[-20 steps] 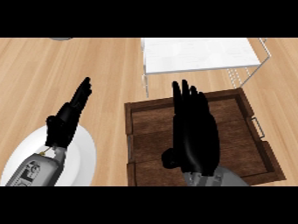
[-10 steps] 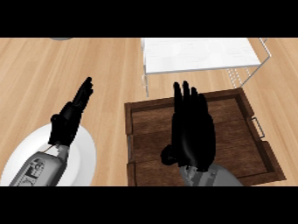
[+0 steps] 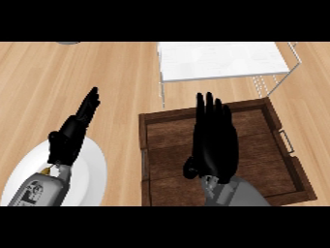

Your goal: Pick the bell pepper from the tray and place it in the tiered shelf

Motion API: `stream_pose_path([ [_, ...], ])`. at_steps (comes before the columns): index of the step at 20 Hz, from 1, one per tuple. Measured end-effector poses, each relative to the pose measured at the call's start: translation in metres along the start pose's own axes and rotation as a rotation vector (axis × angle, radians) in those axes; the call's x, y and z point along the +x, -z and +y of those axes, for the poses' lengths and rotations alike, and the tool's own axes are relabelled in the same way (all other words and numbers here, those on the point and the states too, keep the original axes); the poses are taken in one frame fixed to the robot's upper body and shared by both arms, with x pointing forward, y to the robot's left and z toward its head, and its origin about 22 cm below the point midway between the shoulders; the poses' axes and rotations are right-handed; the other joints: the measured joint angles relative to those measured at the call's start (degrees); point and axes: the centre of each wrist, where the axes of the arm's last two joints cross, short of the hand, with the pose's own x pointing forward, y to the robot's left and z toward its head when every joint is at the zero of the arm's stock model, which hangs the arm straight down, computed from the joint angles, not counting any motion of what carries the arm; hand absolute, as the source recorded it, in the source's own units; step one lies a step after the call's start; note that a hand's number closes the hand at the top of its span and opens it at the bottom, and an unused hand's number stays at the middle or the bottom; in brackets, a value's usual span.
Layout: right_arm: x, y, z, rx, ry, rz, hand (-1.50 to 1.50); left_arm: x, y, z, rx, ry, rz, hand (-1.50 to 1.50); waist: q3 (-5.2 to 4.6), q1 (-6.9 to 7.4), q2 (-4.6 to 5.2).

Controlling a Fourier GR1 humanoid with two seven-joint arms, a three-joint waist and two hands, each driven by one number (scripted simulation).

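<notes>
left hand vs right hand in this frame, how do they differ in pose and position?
The right hand lies flat over the brown tray, fingers pointing straight ahead at the tiered shelf. The left hand rests over the white plate, tilted edge-on and angled to the right. Both are black, open, and hold nothing.

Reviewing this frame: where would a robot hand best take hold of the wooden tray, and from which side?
Probably at the handle on the right wall of the wooden tray, coming from outside on the right. The tray lies flat with low walls, and the handle sticks outward, giving fingers something to curl under. The right robot hand hovers open over the tray floor, away from the handle.
</notes>
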Motion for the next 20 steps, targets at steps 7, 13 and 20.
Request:
stream_pose_path([
  [7, -0.003, 0.01, 0.014, 0.007, -0.037, 0.036, -1.5, 0.001, 0.0, -0.003, -0.002, 0.001, 0.004, 0.0, 0.01, 0.04, 0.04],
  [13, -0.011, 0.016, 0.023, 0.022, -0.051, 0.067, -1.5, 0.001, 0.006, 0.0, 0.003, -0.001, -0.001, 0.0, 0.0, -0.07, 0.05],
  [20, -0.015, 0.029, 0.029, 0.042, -0.044, 0.082, -1.5, 0.008, 0.005, 0.0, -0.001, 0.003, 0.003, 0.0, 0.01, 0.0, 0.05],
])
